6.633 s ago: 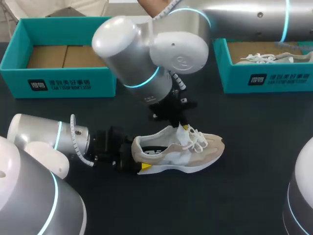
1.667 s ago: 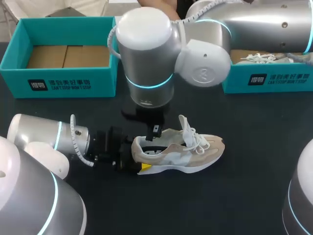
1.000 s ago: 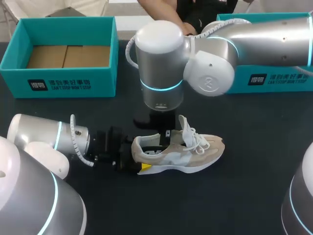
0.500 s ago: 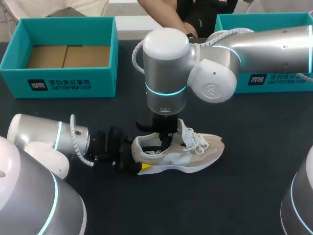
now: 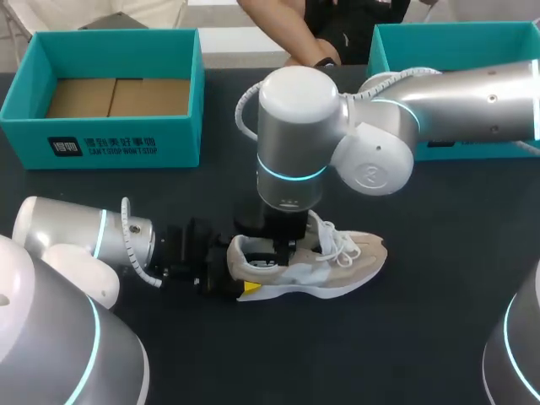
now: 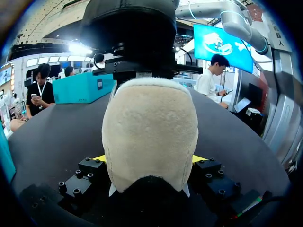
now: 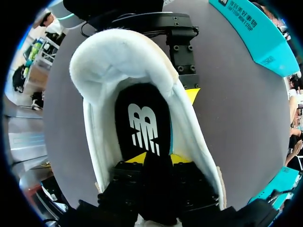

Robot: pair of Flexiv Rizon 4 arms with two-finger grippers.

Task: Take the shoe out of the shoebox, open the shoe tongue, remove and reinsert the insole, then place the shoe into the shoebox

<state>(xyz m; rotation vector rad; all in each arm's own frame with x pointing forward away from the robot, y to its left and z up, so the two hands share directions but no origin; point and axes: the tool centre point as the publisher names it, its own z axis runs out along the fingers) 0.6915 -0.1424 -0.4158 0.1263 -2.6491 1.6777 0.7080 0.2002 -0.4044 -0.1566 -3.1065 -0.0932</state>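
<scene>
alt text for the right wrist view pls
Looking down into a shoe on a dark table: the right claw sits inside its opening, over the black insole with a white logo. The left claw holds the heel beyond it.

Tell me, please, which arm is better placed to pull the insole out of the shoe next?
Right. The right gripper sits inside the opening of the shoe, directly over the black insole. The left gripper is shut on the heel from behind, steadying it, so it should probably hold there.
</scene>
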